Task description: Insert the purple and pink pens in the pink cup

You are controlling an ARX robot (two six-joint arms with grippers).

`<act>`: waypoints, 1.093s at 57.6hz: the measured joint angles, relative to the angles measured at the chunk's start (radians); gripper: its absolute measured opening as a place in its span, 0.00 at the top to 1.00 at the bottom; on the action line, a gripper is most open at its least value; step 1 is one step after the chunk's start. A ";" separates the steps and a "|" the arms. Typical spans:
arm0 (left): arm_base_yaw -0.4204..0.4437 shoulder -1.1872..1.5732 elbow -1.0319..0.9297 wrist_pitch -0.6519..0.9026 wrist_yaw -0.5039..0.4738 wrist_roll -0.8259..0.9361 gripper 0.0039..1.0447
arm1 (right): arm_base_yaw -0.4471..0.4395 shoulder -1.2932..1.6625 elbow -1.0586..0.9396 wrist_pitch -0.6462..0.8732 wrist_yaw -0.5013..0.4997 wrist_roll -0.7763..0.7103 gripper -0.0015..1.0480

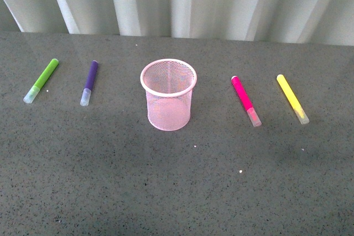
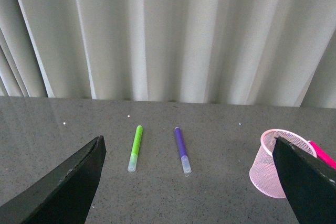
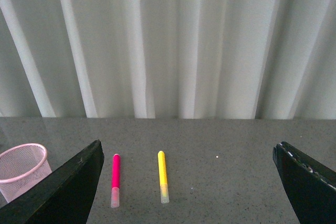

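white curtain [image 1: 221, 4] behind grey tabletop [image 1: 166, 192]

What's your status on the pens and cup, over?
Left gripper, right gripper open, empty. Purple pen left of pink cup, pink pen right, both flat. Cup upright, no pens in. Path clear; green marker, yellow marker lie outside.

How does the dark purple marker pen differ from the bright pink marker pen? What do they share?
Side: the dark purple marker pen lies left of the light pink wire-mesh cup; the bright pink marker pen lies right of it.
Slant: the purple pen's capped end angles leftward, the pink pen's rightward.
Shared: both lie flat outside the cup, clear caps toward the camera.
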 joint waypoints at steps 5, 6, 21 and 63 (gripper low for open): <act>0.000 0.000 0.000 0.000 0.000 0.000 0.06 | 0.000 0.000 0.000 0.000 0.000 0.000 0.07; 0.000 0.000 0.000 0.000 0.000 0.000 0.06 | 0.000 0.000 0.000 0.000 0.000 0.000 0.07; 0.000 0.000 0.000 0.000 0.000 0.000 0.06 | 0.000 0.000 0.000 0.000 0.000 0.000 0.07; 0.000 0.000 0.000 0.000 0.000 0.000 0.06 | 0.000 0.000 0.000 0.000 0.000 0.000 0.07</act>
